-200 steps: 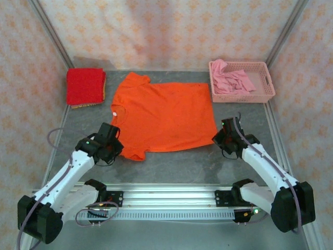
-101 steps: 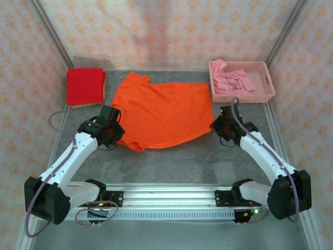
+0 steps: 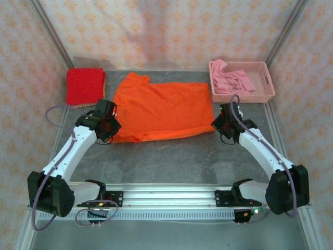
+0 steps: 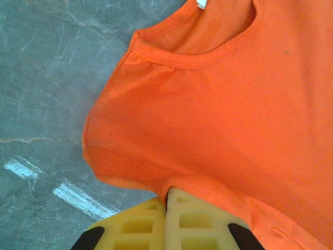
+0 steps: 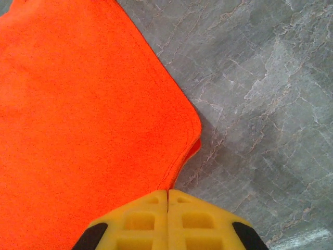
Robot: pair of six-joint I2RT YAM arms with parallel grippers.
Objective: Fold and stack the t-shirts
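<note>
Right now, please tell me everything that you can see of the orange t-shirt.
The orange t-shirt is plain, soft-looking cloth with short sleeves, a stitched round neck and a small white neck tag. It lies mostly flat on the grey table, with its neck toward the left. The left hand is shut on its near sleeve. The right hand is shut on its near hem corner, where two layers show.

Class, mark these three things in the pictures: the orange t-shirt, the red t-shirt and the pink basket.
orange t-shirt (image 3: 164, 112), top external view, middle of its body.
red t-shirt (image 3: 85, 86), top external view, centre of the folded top face.
pink basket (image 3: 244, 97), top external view, its near wall.
</note>
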